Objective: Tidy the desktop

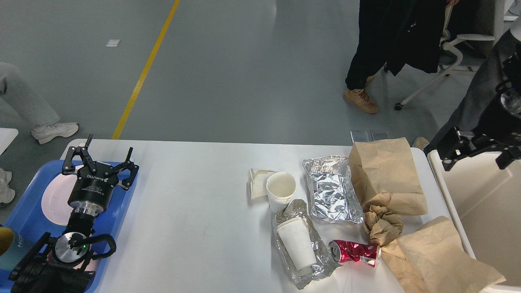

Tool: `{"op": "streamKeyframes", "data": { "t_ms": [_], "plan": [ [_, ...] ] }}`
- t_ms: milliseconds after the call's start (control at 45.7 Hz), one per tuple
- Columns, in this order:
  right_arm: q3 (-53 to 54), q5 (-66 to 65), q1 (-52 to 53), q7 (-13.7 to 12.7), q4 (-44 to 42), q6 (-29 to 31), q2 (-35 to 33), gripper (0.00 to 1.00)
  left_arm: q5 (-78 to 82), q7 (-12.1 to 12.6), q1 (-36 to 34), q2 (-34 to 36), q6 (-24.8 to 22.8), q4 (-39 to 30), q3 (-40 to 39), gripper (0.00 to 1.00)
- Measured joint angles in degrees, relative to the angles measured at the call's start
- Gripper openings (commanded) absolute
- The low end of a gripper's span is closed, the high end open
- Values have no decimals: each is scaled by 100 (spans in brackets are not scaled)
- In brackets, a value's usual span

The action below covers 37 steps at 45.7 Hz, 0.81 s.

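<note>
The white desktop (pixel 183 203) carries litter on its right half. An upright paper cup (pixel 280 190) stands beside a flattened one (pixel 256 183). Another cup (pixel 296 243) lies on crumpled foil (pixel 303 270), next to a foil tray (pixel 331 190). A crushed red can (pixel 353 251) lies near brown paper bags (pixel 384 173) (pixel 437 260) and a crumpled paper wad (pixel 380 224). My left gripper (pixel 106 149) stands open and empty over the blue tray. My right gripper (pixel 475 159) hangs open and empty above the far left corner of the cream bin, clear of the litter.
A blue tray (pixel 122 203) with a pale pink plate (pixel 53 199) overlaps the desktop's left edge. A cream bin (pixel 488 211) stands off the right edge. People's legs (pixel 366 53) and an office chair (pixel 447 53) are beyond the far edge.
</note>
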Motion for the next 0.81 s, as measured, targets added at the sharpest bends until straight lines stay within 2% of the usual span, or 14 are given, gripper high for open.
{"op": "streamKeyframes", "data": {
  "t_ms": [22, 44, 131, 306, 766, 810],
  "plan": [
    [10, 105, 387, -403, 314, 1, -12, 100, 0, 0, 0, 0, 3, 0, 0, 96],
    [15, 243, 766, -681, 579, 21, -20, 100, 0, 0, 0, 0, 5, 0, 0, 96],
    [-3, 525, 1489, -902, 1055, 87, -29, 100, 0, 0, 2, 1, 7, 0, 0, 96],
    [-60, 786, 2096, -977, 1590, 44, -52, 100, 0, 0, 3, 1, 7, 0, 0, 96],
    [-136, 776, 1871, -931, 1666, 20, -257, 100, 0, 0, 0, 0, -22, 0, 0, 96],
    [-131, 756, 1715, -928, 1666, 8, -308, 93, 0, 0, 0, 0, -22, 0, 0, 96]
  ]
}}
